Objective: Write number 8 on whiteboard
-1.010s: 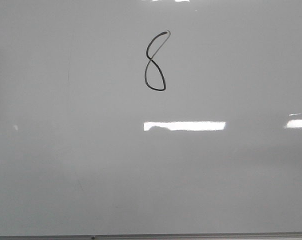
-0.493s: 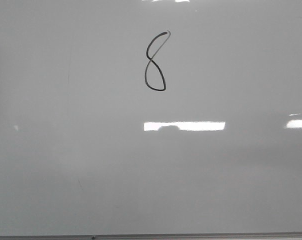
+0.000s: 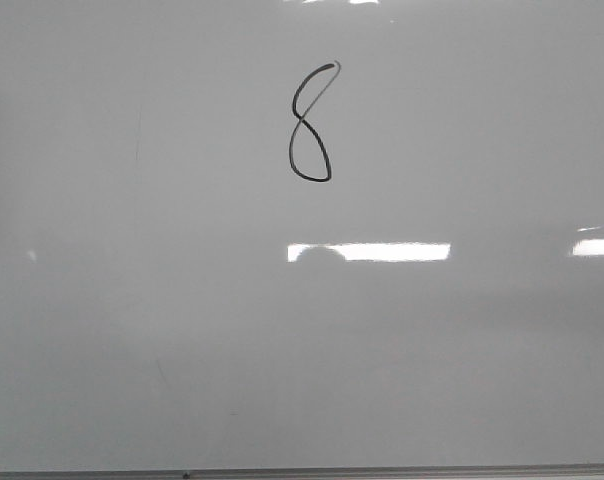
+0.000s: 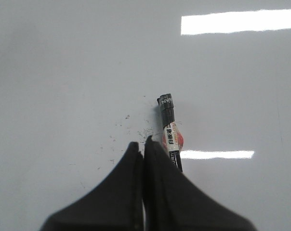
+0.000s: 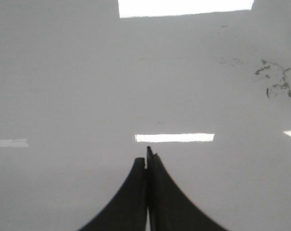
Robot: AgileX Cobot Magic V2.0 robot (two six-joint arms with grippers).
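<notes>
Nothing on the whiteboard [image 3: 462,380] has shifted since the earlier frames; only a shadow in the light reflection has changed. The number 8 [image 3: 311,124] stands finished, upper centre, its long axis upright and slightly slanted. My left gripper [image 4: 144,144], fingers pressed together, has the marker [image 4: 170,137] alongside it, pointing away. My right gripper [image 5: 146,159] is closed, empty

The number 8 [image 3: 311,124] is a thin black hand-drawn figure, narrow and slanted, with a pointed lower loop and a tail flicking up toward 1 o'clock. It sits toward 12 o'clock on the whiteboard [image 3: 132,330], just right of centre. The whiteboard is glossy pale grey-white, fills the front view, carries bright rectangular reflections and faint scratches, and ends in a thin grey frame at 6 o'clock.
</notes>
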